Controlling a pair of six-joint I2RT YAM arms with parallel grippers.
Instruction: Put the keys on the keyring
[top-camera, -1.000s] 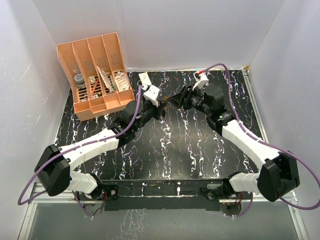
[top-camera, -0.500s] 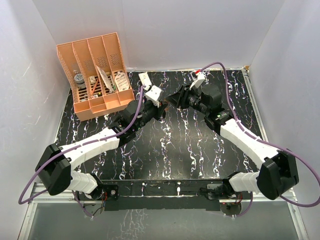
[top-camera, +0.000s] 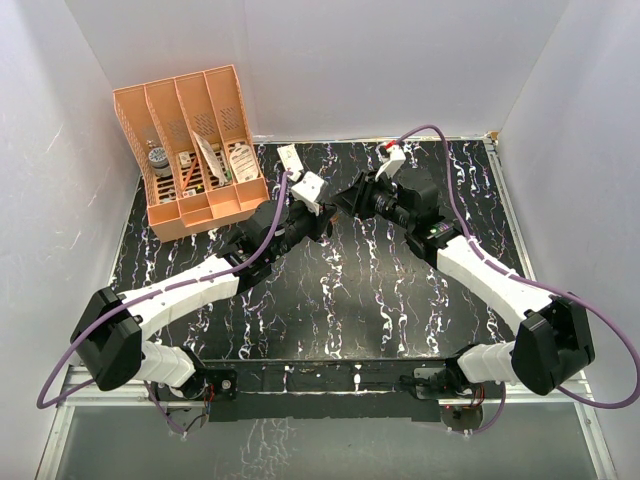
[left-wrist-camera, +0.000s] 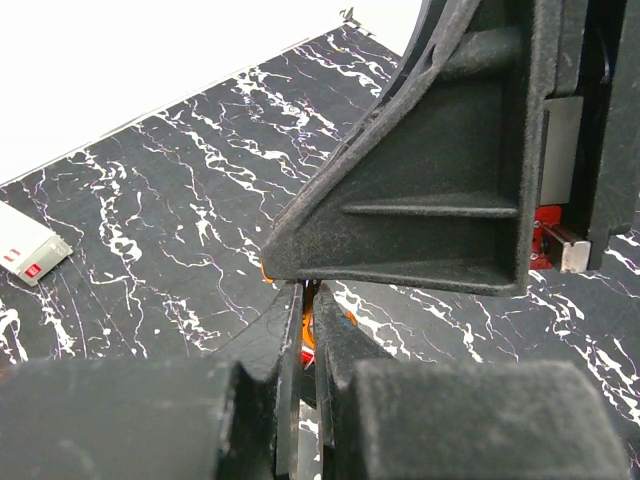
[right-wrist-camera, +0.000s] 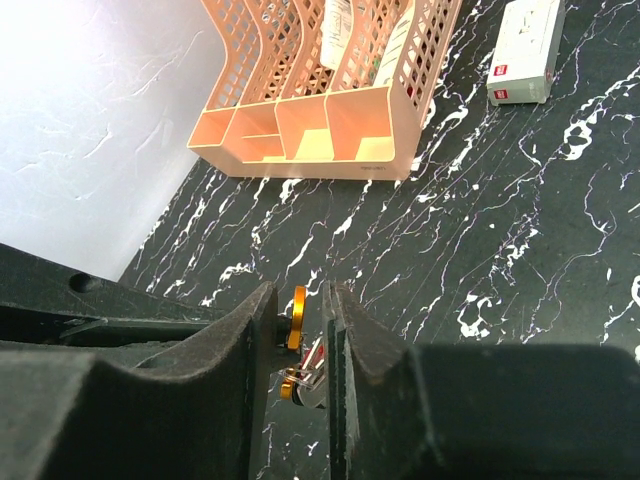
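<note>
My two grippers meet above the table's middle back. In the left wrist view my left gripper (left-wrist-camera: 306, 303) is shut on the orange-yellow keyring (left-wrist-camera: 309, 325), edge-on between its pads, with a bit of red (left-wrist-camera: 305, 356) below it. In the right wrist view my right gripper (right-wrist-camera: 302, 292) has its jaws a little apart around the keyring (right-wrist-camera: 297, 305). The red-headed key (right-wrist-camera: 318, 362) hangs under the keyring by a thin wire loop and leans on the right finger. The black-headed key is hidden. In the top view the left gripper (top-camera: 325, 212) and right gripper (top-camera: 346, 202) touch tips.
A peach slotted desk organizer (top-camera: 190, 150) with small items stands at the back left, also in the right wrist view (right-wrist-camera: 330, 90). A small white box (top-camera: 290, 157) lies behind the grippers. White walls close in three sides of the black marbled table (top-camera: 330, 300).
My right gripper has barely moved, but its jaws have drawn closer together at the left gripper's tips. The left arm has stayed almost still.
</note>
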